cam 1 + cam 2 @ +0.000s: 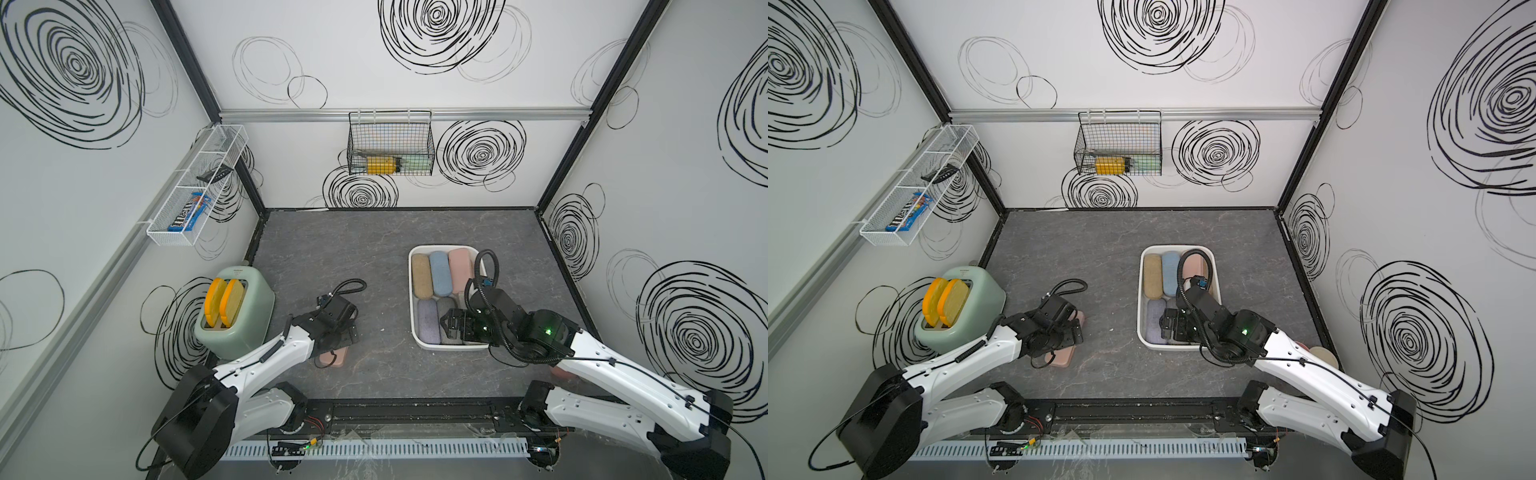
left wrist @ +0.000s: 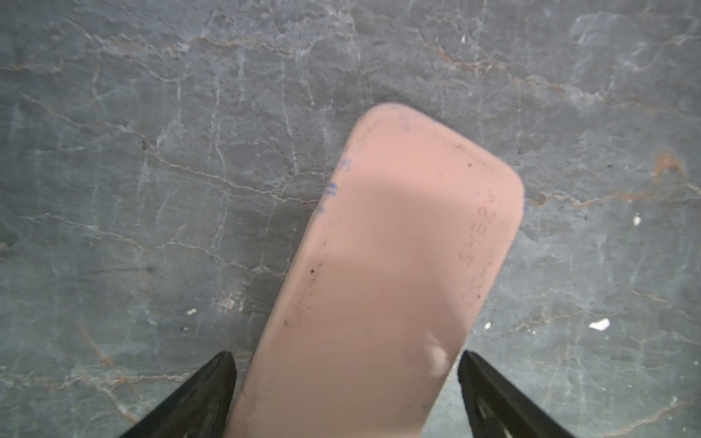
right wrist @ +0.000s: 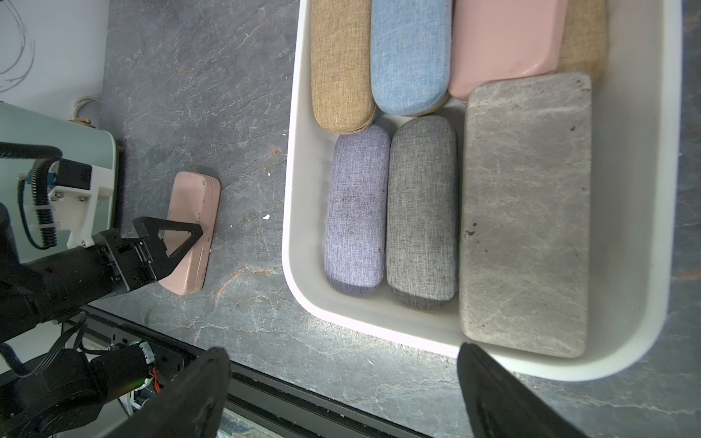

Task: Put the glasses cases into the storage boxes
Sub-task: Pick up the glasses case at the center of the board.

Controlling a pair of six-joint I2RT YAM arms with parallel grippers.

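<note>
Pink case (image 2: 387,273) between spread jaws, seemingly ungripped, on tabletop (image 2: 151,151).

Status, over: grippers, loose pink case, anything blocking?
Left gripper jaws open, straddling smooth pink oblong glasses case on table, ungripped. Right gripper jaws open, empty, over white plastic storage bin, likely blocking the drop.

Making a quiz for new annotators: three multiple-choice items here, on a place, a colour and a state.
1. The loose pink case lies: A in the toaster; B on the table under the left hand; C in the wire basket.
2. Between the white bin's tan case and pink case lies one coloured: A green; B blue; C black.
3. The right hand is: A open, empty; B shut on a case; C unseen.
B: left hand straddles it on the table. B: blue fabric. A: fingers apart, nothing between.
</note>
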